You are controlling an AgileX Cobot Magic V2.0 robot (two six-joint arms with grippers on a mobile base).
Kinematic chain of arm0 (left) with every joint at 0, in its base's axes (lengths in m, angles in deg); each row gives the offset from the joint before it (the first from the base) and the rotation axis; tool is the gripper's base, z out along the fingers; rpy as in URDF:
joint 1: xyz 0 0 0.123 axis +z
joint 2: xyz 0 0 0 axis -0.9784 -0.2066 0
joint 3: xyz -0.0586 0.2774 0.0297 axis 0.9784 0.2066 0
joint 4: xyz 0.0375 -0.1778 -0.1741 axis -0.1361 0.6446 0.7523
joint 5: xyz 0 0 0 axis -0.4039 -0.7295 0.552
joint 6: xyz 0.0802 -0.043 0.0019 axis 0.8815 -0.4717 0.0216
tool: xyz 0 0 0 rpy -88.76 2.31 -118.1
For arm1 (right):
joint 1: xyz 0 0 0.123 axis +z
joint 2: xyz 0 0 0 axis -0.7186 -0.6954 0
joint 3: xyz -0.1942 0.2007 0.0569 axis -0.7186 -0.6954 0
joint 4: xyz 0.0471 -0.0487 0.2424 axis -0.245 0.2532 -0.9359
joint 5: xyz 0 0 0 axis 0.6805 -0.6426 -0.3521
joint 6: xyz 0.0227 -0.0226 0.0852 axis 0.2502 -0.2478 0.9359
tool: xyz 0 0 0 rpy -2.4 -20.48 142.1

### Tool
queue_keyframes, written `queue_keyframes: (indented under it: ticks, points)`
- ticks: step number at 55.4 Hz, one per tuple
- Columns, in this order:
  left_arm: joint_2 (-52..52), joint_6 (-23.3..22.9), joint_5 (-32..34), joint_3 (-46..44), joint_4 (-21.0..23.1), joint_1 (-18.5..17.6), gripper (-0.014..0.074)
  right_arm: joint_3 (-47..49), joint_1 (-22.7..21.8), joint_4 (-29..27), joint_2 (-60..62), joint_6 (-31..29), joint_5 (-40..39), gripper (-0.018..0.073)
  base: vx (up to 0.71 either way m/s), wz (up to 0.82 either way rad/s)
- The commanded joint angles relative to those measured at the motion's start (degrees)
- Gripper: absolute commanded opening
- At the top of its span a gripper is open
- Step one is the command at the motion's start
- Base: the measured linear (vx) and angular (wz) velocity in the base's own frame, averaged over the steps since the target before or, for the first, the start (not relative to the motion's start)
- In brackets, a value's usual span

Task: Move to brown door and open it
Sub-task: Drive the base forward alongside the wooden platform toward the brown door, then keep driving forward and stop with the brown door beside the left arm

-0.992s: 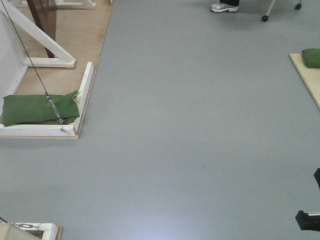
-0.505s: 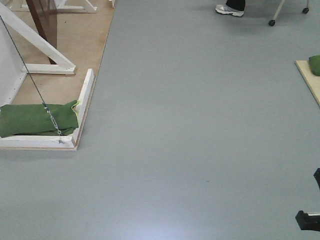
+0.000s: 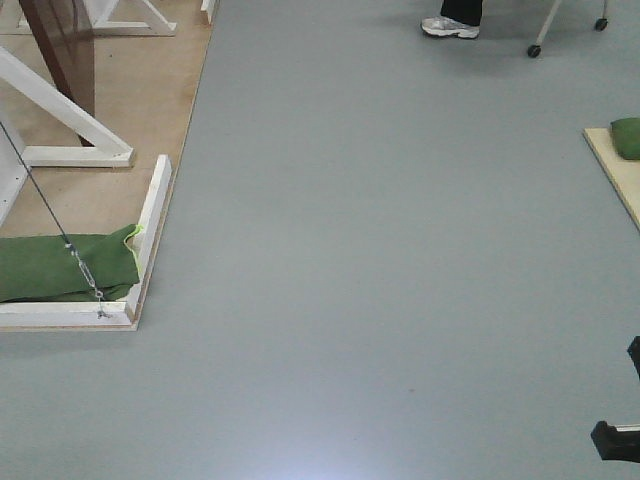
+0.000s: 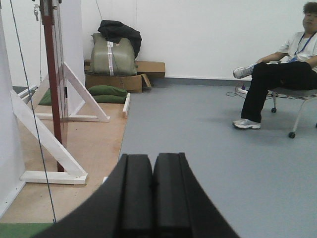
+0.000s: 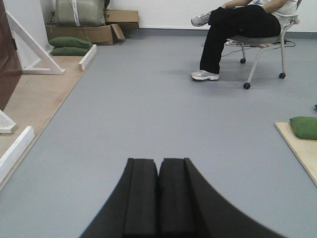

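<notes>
Front view: the brown door (image 3: 62,45) stands at far upper left. Left wrist view: the left gripper (image 4: 153,171) has its 2 pads pressed together, empty; the door (image 4: 48,74) is ahead to its left. Right wrist view: the right gripper (image 5: 158,173) is likewise closed and empty; the door (image 5: 7,64) is ahead, far to its left.

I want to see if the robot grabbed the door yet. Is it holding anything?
No, nothing. The left gripper and right gripper are both shut on nothing, jaws pressed together. The brown door stands apart, ahead on the left.
</notes>
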Motion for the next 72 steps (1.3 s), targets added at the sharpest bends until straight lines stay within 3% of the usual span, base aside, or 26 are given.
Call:
queue_keyframes:
  ticks: [1, 72]
  points:
    - [1.03, -0.34, 5.07, -0.99, -0.02, -0.33, -0.0003, -0.22, -0.1, 0.38, 1.01, -0.32, -4.71, 0.0, 0.17, -0.02]
    - [1.03, -0.34, 5.07, -0.99, -0.02, -0.33, -0.0003, -0.22, -0.1, 0.38, 1.01, -0.32, -4.71, 0.0, 0.25, 0.05]
